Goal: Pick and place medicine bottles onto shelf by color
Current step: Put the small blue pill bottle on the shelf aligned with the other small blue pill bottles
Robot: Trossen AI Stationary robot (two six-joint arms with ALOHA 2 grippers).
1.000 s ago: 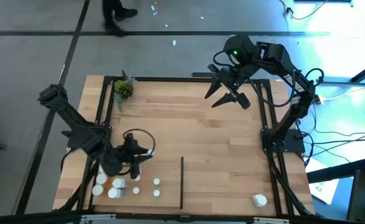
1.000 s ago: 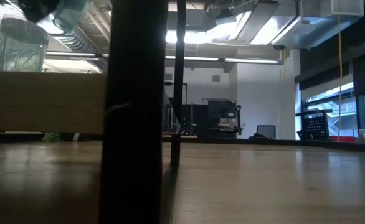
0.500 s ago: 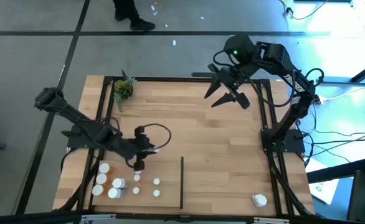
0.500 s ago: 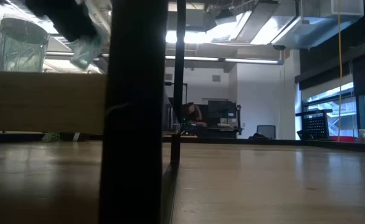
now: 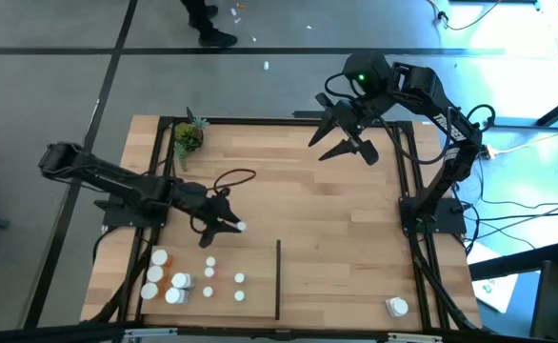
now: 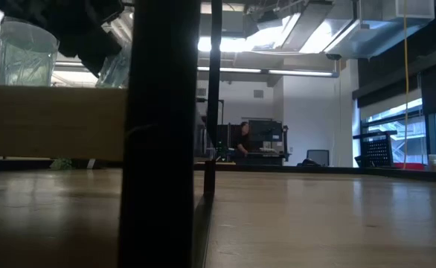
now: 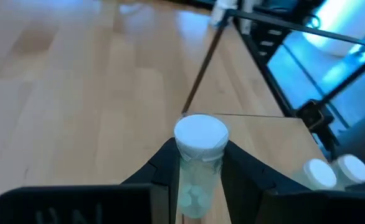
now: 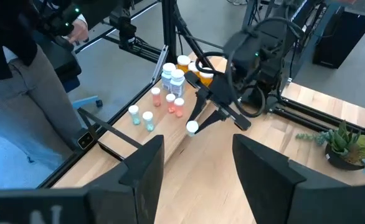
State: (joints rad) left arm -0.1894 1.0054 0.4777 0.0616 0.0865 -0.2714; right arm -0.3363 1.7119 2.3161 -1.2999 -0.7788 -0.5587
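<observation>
My left gripper (image 5: 233, 226) hangs over the table's (image 5: 336, 219) left middle, shut on a medicine bottle (image 7: 198, 163) with a white cap and a pale see-through body. The right wrist view also shows this bottle (image 8: 192, 127) at the fingertips. Several more medicine bottles (image 5: 179, 281), white and orange, stand on their bases in the near left corner. One white bottle (image 5: 396, 307) stands near the right corner. My right gripper (image 5: 319, 151) is raised over the far right of the table, open, nothing between its fingers. My left gripper pinches the bottle's body just under the cap (image 7: 195, 180) between its two fingers (image 7: 164, 165), one on each side. The fingers slant down from the table's left. The bottle is lifted clear of the shelf, cap uppermost and past the fingertips.
A thin black divider strip (image 5: 278, 276) runs from the near edge toward the middle. A small potted plant (image 5: 189, 136) sits at the far left corner. Black rails (image 5: 408, 191) edge the board. A person's legs (image 5: 203, 19) show on the floor beyond the far edge.
My left gripper has carried the bottle from above the near left cluster toward the far edge and the right, sinking a little. Its wrist has rolled and the fingers have tipped from pointing down to a shallow slant. It has stayed shut on the bottle.
</observation>
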